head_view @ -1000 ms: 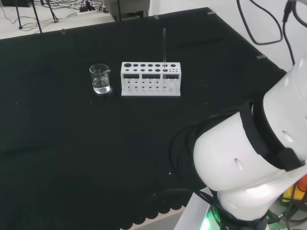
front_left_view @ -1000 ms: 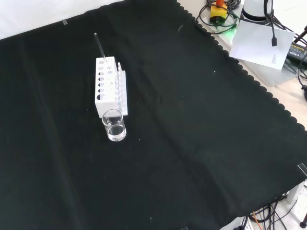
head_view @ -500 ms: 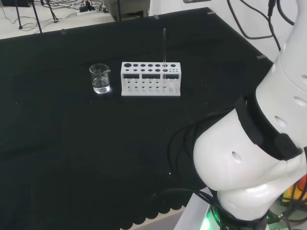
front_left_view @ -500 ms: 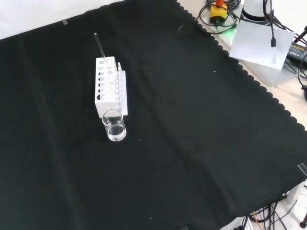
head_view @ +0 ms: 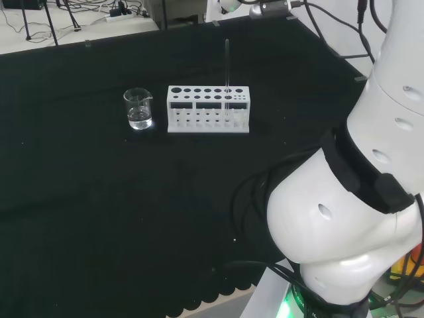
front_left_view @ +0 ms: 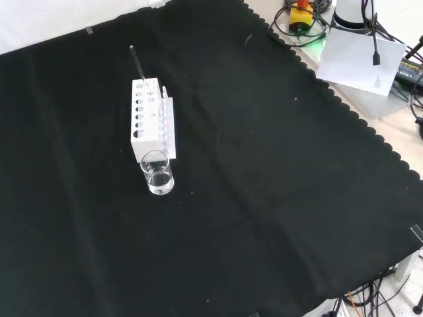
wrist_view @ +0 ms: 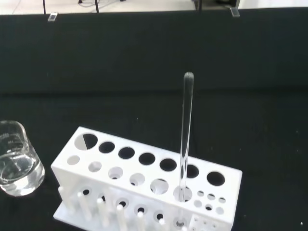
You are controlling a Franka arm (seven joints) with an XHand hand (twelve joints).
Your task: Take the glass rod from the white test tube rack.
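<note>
The black cloth (head_view: 99, 218) covers the whole bench, and its scalloped edge shows at the near side in the head view. At the right of that view stand the big white links of the arm (head_view: 344, 225), with black cables running beside them.

On the cloth stands the white rack (head_view: 208, 109), a long block with rows of round holes on top and short pegs along its front foot. In the head view it sits in the middle of the far half of the cloth; in the front view (front_left_view: 152, 119) it sits at the upper left.

Just beside one short end of the rack, but apart from it, stands a small clear beaker (head_view: 138, 108) with some clear liquid at the bottom. In the front view the beaker (front_left_view: 158, 172) is below the rack.

The glass rod (head_view: 227, 66) stands upright in a hole near the rack's end far from the beaker, and it rises high above the top. The wrist view shows the rod (wrist_view: 186, 130) close, nothing touching it.

Whether the hand is released or clenched, I cannot tell.
</note>
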